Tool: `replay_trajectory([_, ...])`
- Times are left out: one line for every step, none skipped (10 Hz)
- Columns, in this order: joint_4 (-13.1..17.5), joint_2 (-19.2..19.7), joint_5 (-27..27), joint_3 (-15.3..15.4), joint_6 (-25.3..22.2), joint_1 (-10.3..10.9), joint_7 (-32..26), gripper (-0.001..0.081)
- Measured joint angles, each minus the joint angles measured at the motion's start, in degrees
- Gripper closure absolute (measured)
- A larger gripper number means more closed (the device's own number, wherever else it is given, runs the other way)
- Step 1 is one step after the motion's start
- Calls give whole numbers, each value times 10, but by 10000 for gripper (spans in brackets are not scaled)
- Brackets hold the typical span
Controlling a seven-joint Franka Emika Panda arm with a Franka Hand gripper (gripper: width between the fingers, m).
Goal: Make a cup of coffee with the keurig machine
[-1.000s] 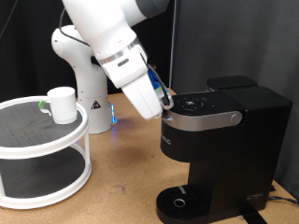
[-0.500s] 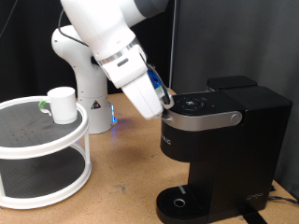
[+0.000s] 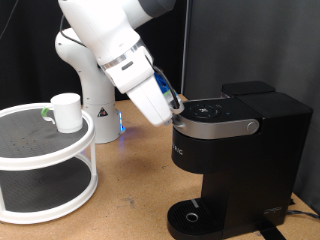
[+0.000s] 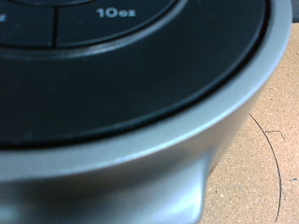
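The keurig machine [image 3: 235,150] is a black box at the exterior view's right, with a silver-grey lid handle [image 3: 222,126] and a round drip tray [image 3: 193,216]. My gripper [image 3: 176,108] sits at the left end of that handle, against the lid's edge; its fingers are hidden behind the hand. The wrist view is filled by the lid's black top with a "10oz" label [image 4: 117,13] and its grey rim [image 4: 177,131]. The white cup [image 3: 66,112] stands on the top shelf of the white rack [image 3: 30,160], far from the gripper.
The two-tier white rack stands at the exterior view's left. The robot's white base [image 3: 95,85] with a blue light is behind it. The wooden table [image 3: 135,185] lies between rack and machine. A black curtain hangs behind.
The arm has shifted slightly to the exterior view's left and tilted a little; the gripper stays at the lid handle's left end. The cup and machine have not moved.
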Motion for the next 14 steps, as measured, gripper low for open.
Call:
replay_trajectory([0, 0, 0, -1, -1, 0, -1, 805])
replay_trajectory([0, -1, 0, -3, -3, 0, -2, 805])
replay_trajectory([0, -3, 1, -7, -9, 0, -7, 805])
replay_trajectory([0, -5, 11, -11, -13, 0, -19, 805])
replay_trajectory([0, -12, 34, -17, -18, -1, -42, 805])
replay_trajectory([-1, -22, 53, -25, -29, -1, -62, 805])
replay_trajectory([-1, -34, 57, -33, -41, -3, -70, 805])
replay_trajectory([-1, -47, 56, -41, -54, -5, -71, 805])
replay_trajectory([-2, -59, 56, -45, -63, -9, -71, 805])
replay_trajectory([-1, -70, 55, -46, -70, -11, -69, 805])
replay_trajectory([-1, -81, 55, -47, -77, -12, -61, 805])
replay_trajectory([0, -92, 53, -47, -84, -13, -50, 805])
replay_trajectory([2, -103, 50, -46, -94, -13, -38, 805])
replay_trajectory([5, -113, 41, -46, -109, -13, -30, 805])
